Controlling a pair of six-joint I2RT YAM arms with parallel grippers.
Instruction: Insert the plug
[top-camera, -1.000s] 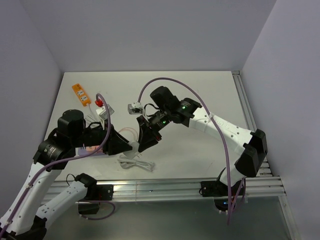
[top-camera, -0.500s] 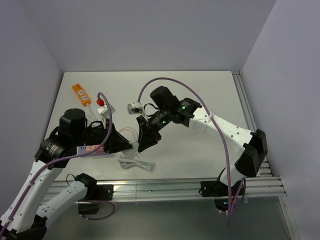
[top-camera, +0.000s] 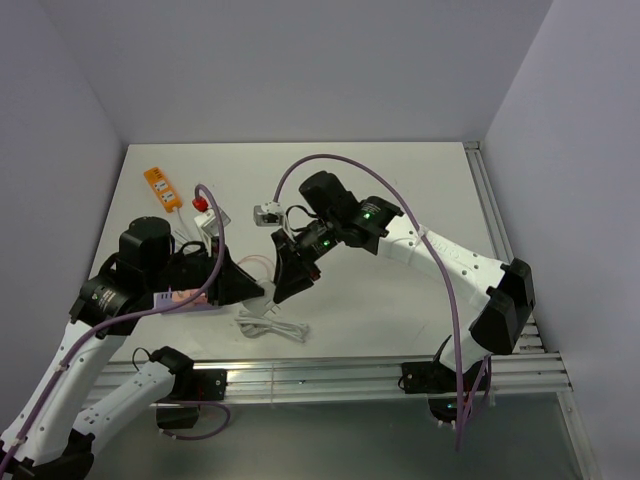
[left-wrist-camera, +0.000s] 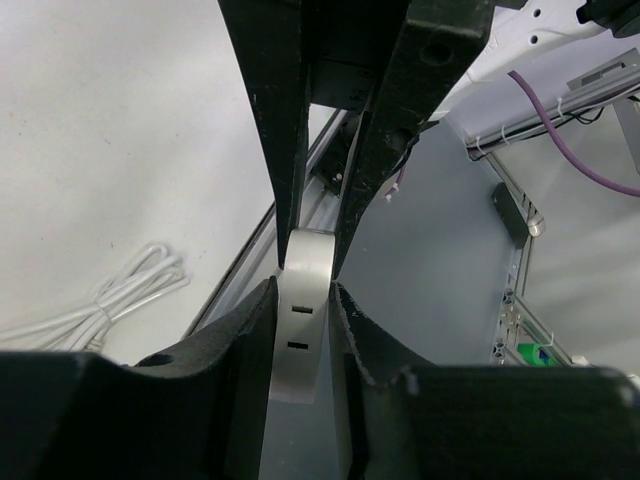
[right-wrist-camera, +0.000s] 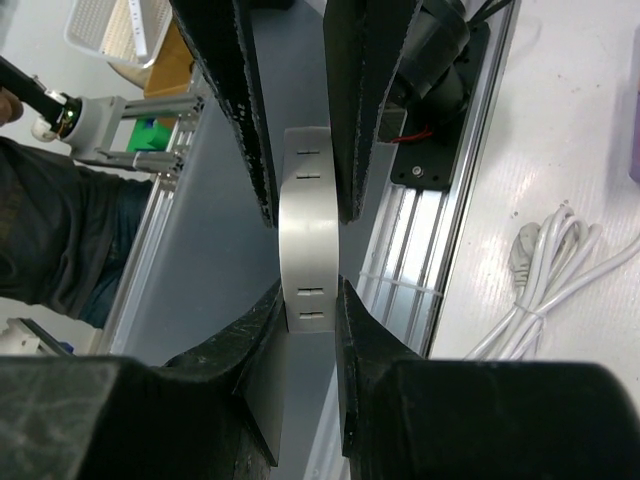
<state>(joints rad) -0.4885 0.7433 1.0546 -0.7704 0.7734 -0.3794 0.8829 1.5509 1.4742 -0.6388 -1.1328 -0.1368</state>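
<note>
Both arms met over the near-left part of the table (top-camera: 400, 190). The left gripper (left-wrist-camera: 305, 292) was pinched on one end of the white, flat, rounded plug (right-wrist-camera: 307, 220). The right gripper (right-wrist-camera: 308, 292) was clamped on the opposite end. Each wrist view showed the other arm's fingers closed on the plug's far end. The plug therefore bridged the two grippers, flat faces against the pads, with paired slots visible on the face turned to the cameras.

Judgement: the two-ended hold reads as a handover or a steadying grip on the plug, not as insertion itself, since both grippers held the plug.

The plug (top-camera: 184, 295) was held in the air between the two grippers' fingers. It showed as a white rounded body. It was in plain view, its prongs pointing to the front right.

A coiled white cable (top-camera: 272, 326) lay just in front of the two grippers, untouched. The orange power strip (top-camera: 160, 188) sat far back-left, well apart from the work.
</note>
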